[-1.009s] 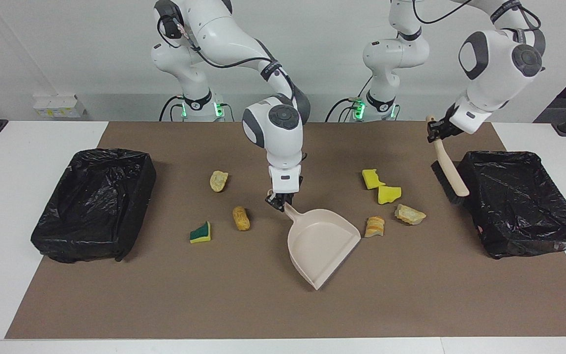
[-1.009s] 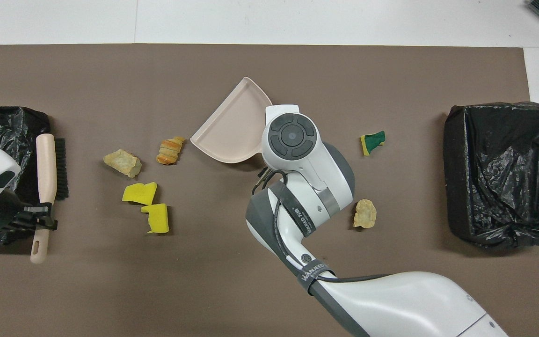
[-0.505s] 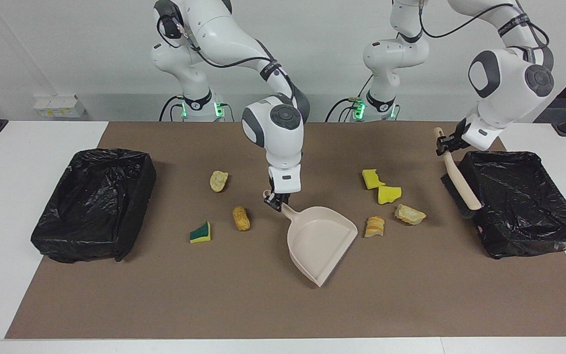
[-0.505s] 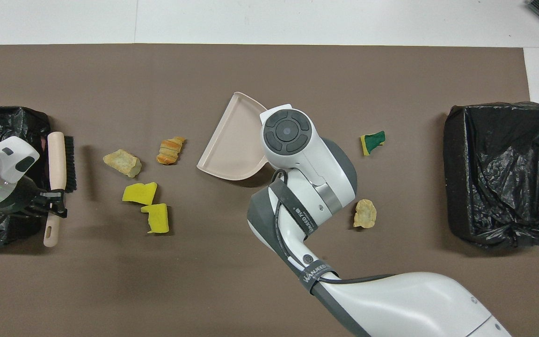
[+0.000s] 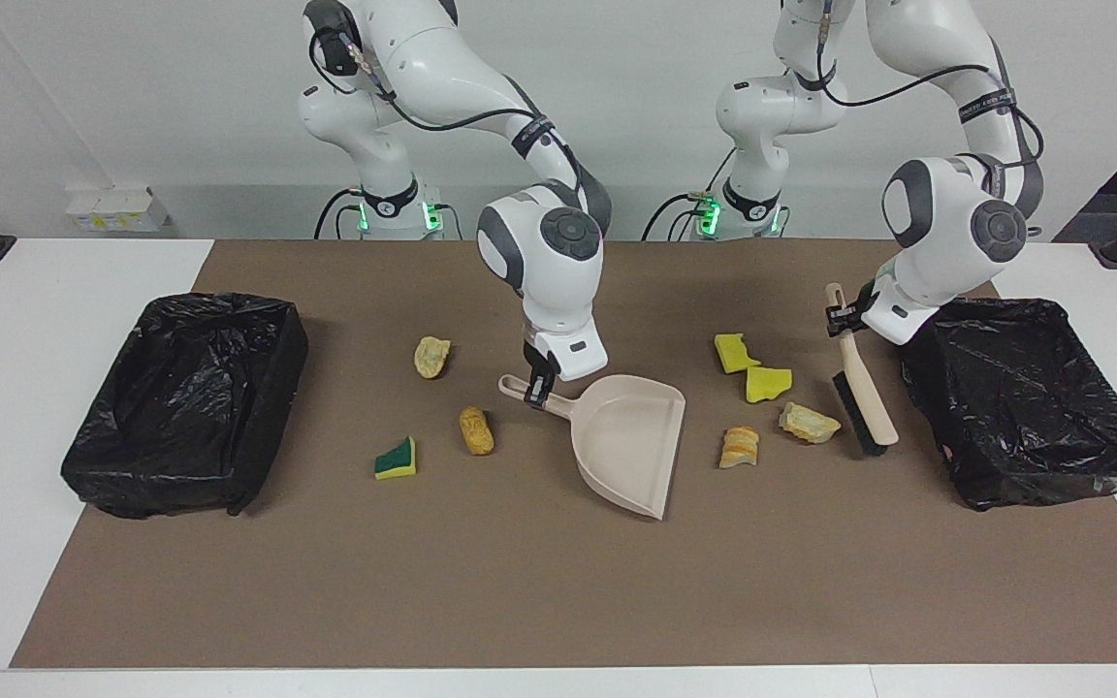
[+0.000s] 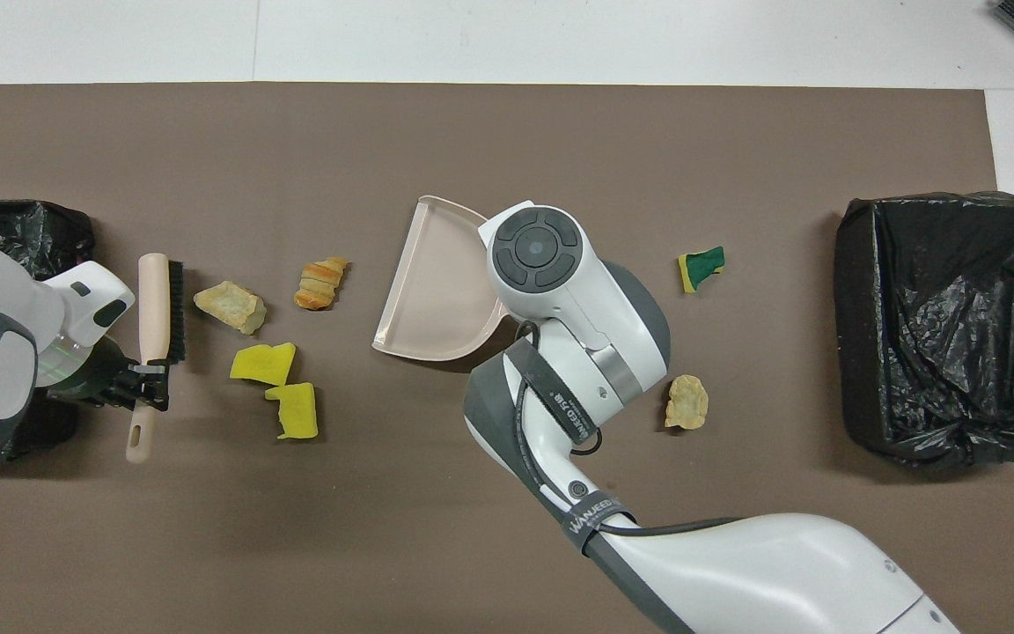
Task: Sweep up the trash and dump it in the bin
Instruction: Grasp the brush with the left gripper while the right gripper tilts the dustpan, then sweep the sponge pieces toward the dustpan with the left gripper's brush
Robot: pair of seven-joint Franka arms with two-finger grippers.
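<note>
My right gripper (image 5: 532, 388) is shut on the handle of the beige dustpan (image 5: 631, 441) (image 6: 437, 282) at mid-mat, pan mouth turned toward the left arm's end. My left gripper (image 5: 840, 320) (image 6: 148, 387) is shut on the handle of the brush (image 5: 864, 402) (image 6: 155, 304), bristles low beside a tan scrap (image 5: 809, 423) (image 6: 230, 305). Between brush and pan lie two yellow sponge chunks (image 5: 735, 353) (image 5: 769, 384) and a golden piece (image 5: 739, 447). Toward the right arm's end lie two tan pieces (image 5: 432, 357) (image 5: 476, 430) and the green-and-yellow wedge (image 5: 395, 459) (image 6: 701, 268).
A black-bagged bin (image 5: 180, 485) (image 6: 947, 423) stands at the right arm's end of the brown mat (image 5: 481, 591). A second one (image 5: 1034, 480) stands at the left arm's end, close beside the brush. In the overhead view the right arm covers one tan piece.
The left gripper carried the brush away from the bin's edge and down beside the tan scrap. The right gripper swung the dustpan, turning its mouth toward the scraps at the left arm's end.
</note>
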